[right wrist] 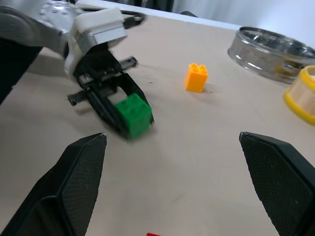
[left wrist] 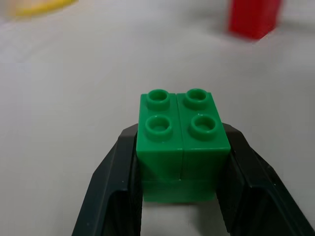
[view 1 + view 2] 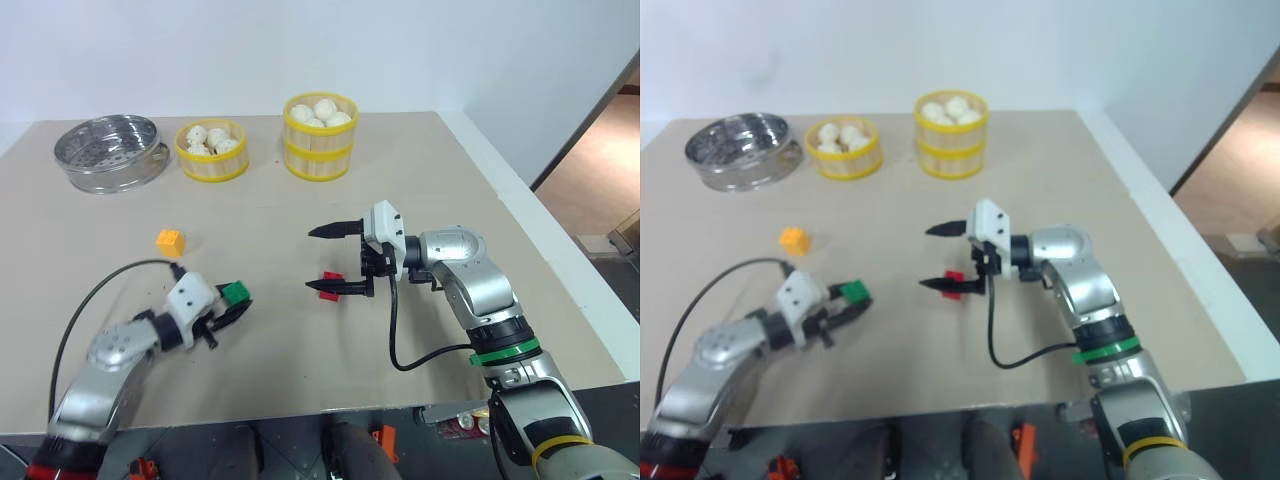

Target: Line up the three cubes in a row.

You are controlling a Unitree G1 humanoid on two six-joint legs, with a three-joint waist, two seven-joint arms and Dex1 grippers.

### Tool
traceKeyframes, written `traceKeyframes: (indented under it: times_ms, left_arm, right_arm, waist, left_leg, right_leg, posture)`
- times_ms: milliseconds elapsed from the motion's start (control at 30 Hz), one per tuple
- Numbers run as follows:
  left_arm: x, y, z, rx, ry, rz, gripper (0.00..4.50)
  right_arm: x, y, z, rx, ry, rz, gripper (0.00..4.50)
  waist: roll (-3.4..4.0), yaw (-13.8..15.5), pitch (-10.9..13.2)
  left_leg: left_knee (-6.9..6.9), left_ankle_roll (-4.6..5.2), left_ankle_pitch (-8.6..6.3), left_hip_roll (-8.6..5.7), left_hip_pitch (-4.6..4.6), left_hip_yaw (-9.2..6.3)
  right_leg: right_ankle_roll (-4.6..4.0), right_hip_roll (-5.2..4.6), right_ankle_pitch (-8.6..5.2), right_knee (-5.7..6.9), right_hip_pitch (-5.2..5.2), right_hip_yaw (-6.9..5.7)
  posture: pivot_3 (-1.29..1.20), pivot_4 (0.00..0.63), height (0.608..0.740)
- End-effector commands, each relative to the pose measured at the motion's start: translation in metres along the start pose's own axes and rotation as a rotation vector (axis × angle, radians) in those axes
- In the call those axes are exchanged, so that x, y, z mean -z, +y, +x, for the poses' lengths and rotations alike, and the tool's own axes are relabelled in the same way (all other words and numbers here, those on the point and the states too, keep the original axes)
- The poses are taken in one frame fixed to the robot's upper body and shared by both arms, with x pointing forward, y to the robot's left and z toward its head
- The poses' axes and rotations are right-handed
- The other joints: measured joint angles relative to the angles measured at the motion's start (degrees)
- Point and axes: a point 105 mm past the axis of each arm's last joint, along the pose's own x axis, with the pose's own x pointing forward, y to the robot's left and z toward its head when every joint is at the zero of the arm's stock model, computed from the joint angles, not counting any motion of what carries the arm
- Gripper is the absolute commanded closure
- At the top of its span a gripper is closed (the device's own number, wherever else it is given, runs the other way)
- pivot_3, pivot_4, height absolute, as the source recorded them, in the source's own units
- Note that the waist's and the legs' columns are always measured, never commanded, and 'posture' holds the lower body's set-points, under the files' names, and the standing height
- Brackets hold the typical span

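We see the left gripper clamping a glossy studded green cube, right gripper spread wide over a red cube, orange cube apart on the matte tan table.

cubes: 3 (green cube, red cube, orange-yellow cube) | bamboo steamers: 2 | metal steamer: 1

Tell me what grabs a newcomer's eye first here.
The left gripper, near the table's front left, is shut on the green cube. At mid-table the right gripper stands wide open over the red cube. The orange-yellow cube sits alone behind the left gripper.
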Motion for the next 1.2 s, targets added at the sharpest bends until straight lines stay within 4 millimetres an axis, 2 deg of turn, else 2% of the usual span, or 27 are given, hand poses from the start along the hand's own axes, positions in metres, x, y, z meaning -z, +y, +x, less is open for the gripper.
traceKeyframes:
  times_ms: [33,267,367,667,1200]
  left_arm:
    - [-0.009,0.004,0.018,0.132,-0.040,0.054,3.16]
    - [-0.019,0.011,0.047,0.332,-0.037,0.137,3.16]
    - [-0.021,0.009,0.053,0.390,-0.040,0.159,3.16]
    - [-0.019,0.005,0.057,0.465,-0.030,0.148,3.16]
    - [-0.002,-0.006,0.047,0.497,0.029,0.145,3.16]
  right_arm:
    - [-0.007,-0.004,-0.004,0.006,-0.005,-0.030,0.00]
    - [-0.004,-0.004,-0.008,0.009,0.023,-0.036,0.00]
    - [-0.004,-0.004,-0.010,0.016,0.028,-0.039,0.00]
    - [-0.001,0.000,-0.013,0.017,0.031,-0.010,0.00]
    - [0.003,0.005,-0.013,0.012,0.046,-0.016,0.00]
  waist:
    - [0.00,0.02,0.00]
    - [0.00,-0.16,0.00]
    - [0.00,-0.18,0.00]
    - [0.00,-0.21,0.00]
    - [0.00,-0.20,0.00]
  left_leg:
    - [0.00,0.00,0.00,0.03,-0.06,-0.02]
    - [-0.06,0.02,0.00,0.03,-0.36,-0.04]
    - [-0.03,0.02,0.00,0.02,-0.46,-0.06]
    - [0.08,0.03,0.01,0.02,-0.51,-0.08]
    - [0.29,0.03,0.01,0.02,-0.49,-0.10]
  right_leg:
    - [0.08,0.04,0.04,-0.01,-0.07,-0.01]
    - [0.30,0.14,0.12,0.10,-0.48,0.03]
    - [0.31,0.14,0.13,0.12,-0.55,0.03]
    - [0.37,0.14,0.16,0.15,-0.56,0.03]
    - [0.40,0.14,0.17,0.36,-0.56,0.04]
  posture:
    - [0.00,0.150,0.740]
    - [0.00,0.150,0.740]
    - [0.00,0.150,0.740]
    - [0.00,0.150,0.740]
    - [0.00,0.150,0.740]
